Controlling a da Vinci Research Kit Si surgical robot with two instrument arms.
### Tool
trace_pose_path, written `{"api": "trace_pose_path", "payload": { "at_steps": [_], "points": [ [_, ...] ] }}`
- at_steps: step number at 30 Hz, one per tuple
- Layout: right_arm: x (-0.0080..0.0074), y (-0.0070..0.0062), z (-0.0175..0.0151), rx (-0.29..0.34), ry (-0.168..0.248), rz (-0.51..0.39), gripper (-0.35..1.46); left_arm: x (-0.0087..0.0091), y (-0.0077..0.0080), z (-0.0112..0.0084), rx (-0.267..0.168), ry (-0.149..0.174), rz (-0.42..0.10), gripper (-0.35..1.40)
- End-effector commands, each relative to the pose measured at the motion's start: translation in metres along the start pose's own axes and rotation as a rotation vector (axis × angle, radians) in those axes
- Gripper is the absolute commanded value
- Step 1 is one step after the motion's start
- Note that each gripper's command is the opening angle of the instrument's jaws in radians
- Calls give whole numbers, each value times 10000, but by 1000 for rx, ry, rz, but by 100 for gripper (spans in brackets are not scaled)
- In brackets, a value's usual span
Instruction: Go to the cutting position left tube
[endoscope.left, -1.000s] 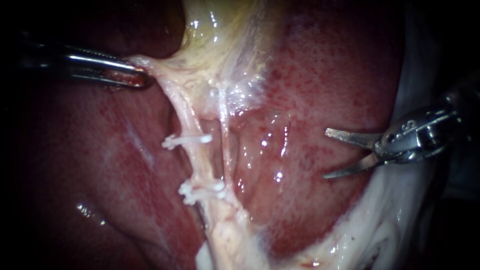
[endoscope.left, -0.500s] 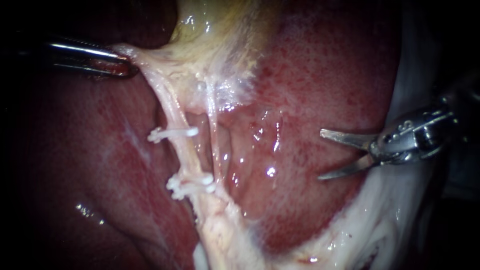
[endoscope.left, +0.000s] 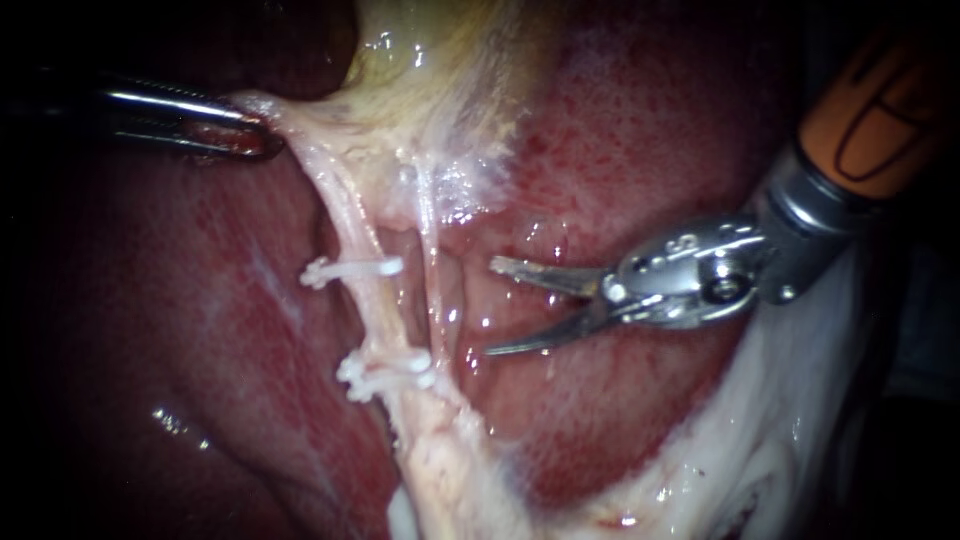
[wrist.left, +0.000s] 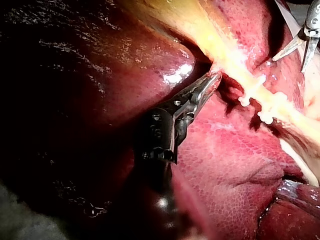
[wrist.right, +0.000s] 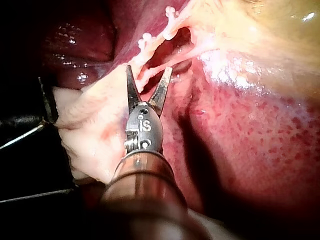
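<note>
The left tube (endoscope.left: 372, 312) runs down from the gallbladder (endoscope.left: 440, 70) and carries two white clips, an upper clip (endoscope.left: 350, 269) and a lower clip (endoscope.left: 385, 368). A thinner right tube (endoscope.left: 433, 290) runs beside it. My left instrument (endoscope.left: 250, 133) is shut on pale tissue at the gallbladder's neck and holds it stretched; the left wrist view shows its jaws (wrist.left: 209, 84) on that tissue. My right instrument (endoscope.left: 490, 307) has two open blades. Their tips are just right of the right tube, level with the gap between the clips. In the right wrist view they (wrist.right: 149, 75) stand open before both tubes.
Red liver (endoscope.left: 660, 130) surrounds the tubes on both sides. Pale white tissue (endoscope.left: 780, 440) lies at the lower right, under my right instrument's shaft. The tubes join a thick pale stalk (endoscope.left: 450, 470) below the lower clip.
My right instrument has moved left across the liver to just beside the tubes, blades still open. My left instrument drew the gripped tissue and clipped tube slightly left, then held still.
</note>
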Motion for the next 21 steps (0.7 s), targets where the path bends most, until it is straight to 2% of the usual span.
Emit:
{"api": "trace_pose_path", "payload": {
  "at_steps": [1,12,16,21],
  "points": [
    [-2,2,6,10,1,8,145,0,0,0,1,0,0,-35],
    [-33,17,59,121,-13,68,145,0,2,2,-2,-1,-1,-35],
    [-36,22,68,159,-5,90,145,0,3,2,-2,-1,-1,-35],
    [-36,29,72,178,-2,103,145,-1,3,3,-1,-1,-1,-35]
  ]
}}
